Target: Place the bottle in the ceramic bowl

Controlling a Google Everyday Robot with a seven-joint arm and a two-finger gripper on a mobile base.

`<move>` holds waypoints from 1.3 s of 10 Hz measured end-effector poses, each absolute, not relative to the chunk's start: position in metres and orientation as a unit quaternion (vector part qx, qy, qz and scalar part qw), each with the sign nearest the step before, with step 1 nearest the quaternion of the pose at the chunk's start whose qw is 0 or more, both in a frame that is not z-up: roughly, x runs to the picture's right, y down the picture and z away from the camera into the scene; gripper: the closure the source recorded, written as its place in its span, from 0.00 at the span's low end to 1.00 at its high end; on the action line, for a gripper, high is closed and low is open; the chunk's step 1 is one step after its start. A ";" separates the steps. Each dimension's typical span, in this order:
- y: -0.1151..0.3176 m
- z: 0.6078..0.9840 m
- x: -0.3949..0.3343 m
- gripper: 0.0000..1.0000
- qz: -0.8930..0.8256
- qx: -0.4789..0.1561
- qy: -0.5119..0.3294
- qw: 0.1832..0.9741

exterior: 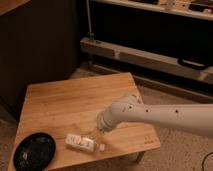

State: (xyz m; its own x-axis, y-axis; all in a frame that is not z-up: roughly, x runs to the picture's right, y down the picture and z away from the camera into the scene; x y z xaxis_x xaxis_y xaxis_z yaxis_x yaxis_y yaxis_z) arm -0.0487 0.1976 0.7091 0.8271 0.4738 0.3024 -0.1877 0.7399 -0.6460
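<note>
The bottle [82, 143] lies on its side near the front edge of the wooden table [70, 105], cap pointing right. The ceramic bowl [34, 151], black and glossy, sits at the table's front left corner, a short way left of the bottle. My white arm [165, 116] reaches in from the right. The gripper [96, 133] hangs below the wrist, still several centimetres above the right end of the bottle. The wrist hides most of the gripper.
A low metal shelf frame [150, 55] with a black handle stands behind the table. A dark cabinet wall [40, 45] is at the back left. Speckled floor surrounds the table.
</note>
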 end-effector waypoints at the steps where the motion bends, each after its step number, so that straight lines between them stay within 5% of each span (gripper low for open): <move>1: 0.203 0.710 -0.047 0.35 0.183 -0.314 -0.237 0.901; 13: 0.267 0.709 -0.083 0.35 0.135 -0.361 -0.226 0.895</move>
State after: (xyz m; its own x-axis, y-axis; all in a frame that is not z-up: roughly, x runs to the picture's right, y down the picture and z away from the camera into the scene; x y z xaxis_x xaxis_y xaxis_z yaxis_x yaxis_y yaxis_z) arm -0.0833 0.2667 0.7094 0.8619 0.4038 0.3066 -0.0783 0.7034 -0.7064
